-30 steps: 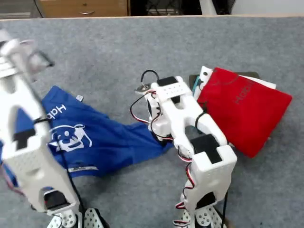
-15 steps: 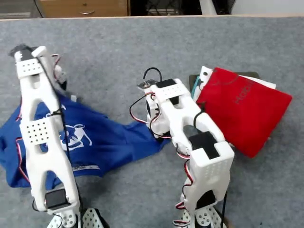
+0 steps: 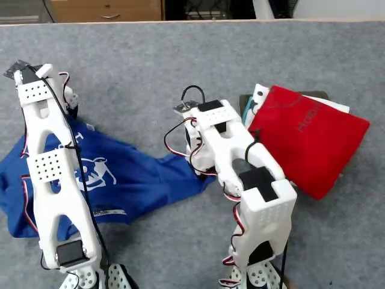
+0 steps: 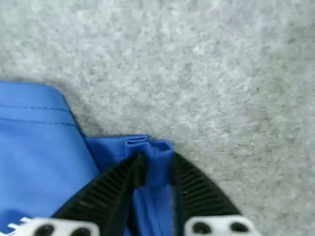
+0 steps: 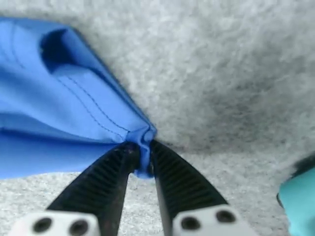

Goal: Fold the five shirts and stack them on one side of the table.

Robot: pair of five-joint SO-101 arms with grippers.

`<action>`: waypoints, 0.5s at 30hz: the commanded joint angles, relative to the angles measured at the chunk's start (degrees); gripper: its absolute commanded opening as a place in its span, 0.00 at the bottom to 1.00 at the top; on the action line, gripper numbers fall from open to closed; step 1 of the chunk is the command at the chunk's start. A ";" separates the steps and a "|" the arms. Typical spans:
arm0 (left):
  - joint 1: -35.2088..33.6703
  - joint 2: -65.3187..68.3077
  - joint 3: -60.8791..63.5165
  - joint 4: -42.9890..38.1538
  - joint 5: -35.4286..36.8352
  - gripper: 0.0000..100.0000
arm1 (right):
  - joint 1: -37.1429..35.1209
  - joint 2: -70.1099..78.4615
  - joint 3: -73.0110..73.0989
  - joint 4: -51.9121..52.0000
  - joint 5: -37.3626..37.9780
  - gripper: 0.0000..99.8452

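At the left of the table (image 3: 150, 60), the left gripper (image 4: 152, 160) is clenched on a small fold at the far edge of the blue shirt (image 3: 138, 174), with only a narrow hem between its ribbed pads. The shirt lies crumpled on the near-left part of the table, print (image 3: 90, 171) up, between the two arms. At its right tip the right gripper (image 5: 140, 150) is pinched on a bunched corner, again by very little cloth. To the right, a folded red shirt (image 3: 307, 138) lies on other folded pieces, just beside the right arm. The main risk, as I judge it, is a slip. Both holds are shallow, so a pull to spread the shirt could drag the hem out of one gripper and let that side drop in a heap. Uneven pulling could also twist the cloth and leave a skewed fold. A wide sweep of the right arm might knock the red shirt. The blue shirt's long axis runs left to right across the table, broad at the left and tapering to a point at the right gripper.
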 commanded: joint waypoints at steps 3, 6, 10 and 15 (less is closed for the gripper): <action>1.27 -1.67 -4.35 1.58 -1.23 0.03 | -0.53 -0.75 -4.35 0.00 -0.97 0.01; 0.92 -5.80 -9.54 1.67 -3.52 0.03 | -0.44 -2.77 -11.91 5.10 -4.31 0.01; -1.19 -17.67 -16.13 1.67 -6.33 0.03 | -0.44 -9.10 -25.98 13.45 -5.19 0.01; -4.18 -36.84 -16.57 1.67 -10.46 0.03 | -0.44 -16.66 -42.24 17.93 -5.19 0.01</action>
